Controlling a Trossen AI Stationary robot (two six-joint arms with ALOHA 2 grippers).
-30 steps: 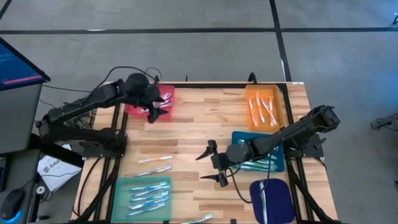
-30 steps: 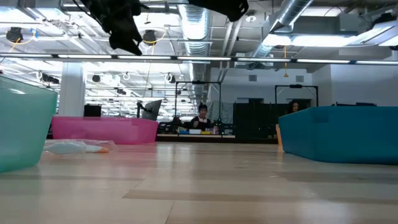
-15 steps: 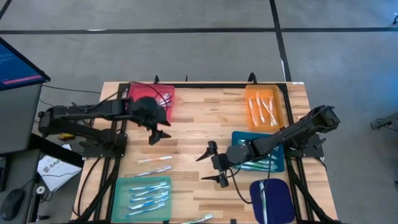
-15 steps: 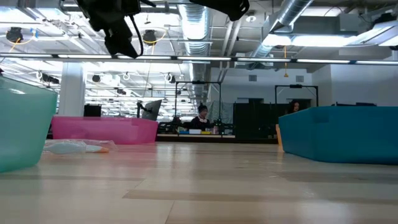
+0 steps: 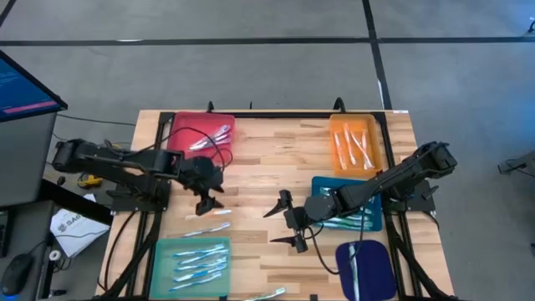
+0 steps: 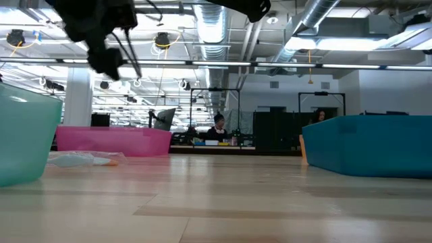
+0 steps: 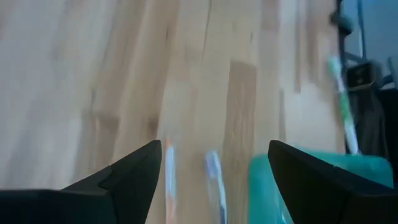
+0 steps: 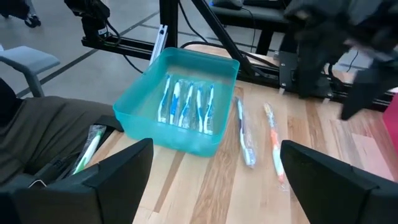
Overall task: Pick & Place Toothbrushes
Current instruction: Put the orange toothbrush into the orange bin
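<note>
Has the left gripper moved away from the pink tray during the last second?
Yes. The left gripper has moved off the pink tray toward the two loose toothbrushes near the teal tray.

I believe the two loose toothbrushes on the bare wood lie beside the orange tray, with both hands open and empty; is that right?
Not quite: the two loose toothbrushes lie beside the teal tray, not the orange tray, as the high view shows. The rest stands: the left hand and right hand are open and empty.
</note>
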